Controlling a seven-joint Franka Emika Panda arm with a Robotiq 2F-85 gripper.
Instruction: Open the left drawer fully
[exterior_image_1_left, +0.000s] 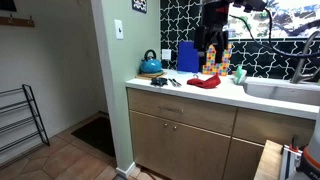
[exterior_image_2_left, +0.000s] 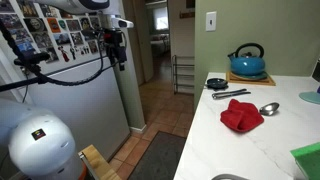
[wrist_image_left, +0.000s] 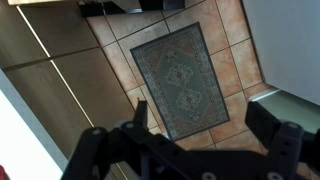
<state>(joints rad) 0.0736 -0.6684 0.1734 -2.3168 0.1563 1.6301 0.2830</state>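
The left drawer (exterior_image_1_left: 172, 109) is the wide wooden front under the white countertop (exterior_image_1_left: 225, 96), and it is closed. My gripper (exterior_image_1_left: 208, 46) hangs high above the floor in front of the counter, well clear of the drawer. It also shows in an exterior view (exterior_image_2_left: 118, 56), up in the air beside the fridge. In the wrist view my gripper (wrist_image_left: 200, 125) is open and empty and looks straight down at a patterned rug (wrist_image_left: 185, 70) on the tiled floor. Wooden cabinet fronts (wrist_image_left: 50, 80) run along the left of that view.
On the counter stand a teal kettle (exterior_image_1_left: 150, 64), a blue box (exterior_image_1_left: 187, 56), a red cloth (exterior_image_1_left: 204, 82) and small utensils (exterior_image_2_left: 230, 93). A sink (exterior_image_1_left: 282, 90) lies to the right. A wire rack (exterior_image_1_left: 18, 118) stands by the doorway. A white fridge (exterior_image_2_left: 70, 100) faces the counter.
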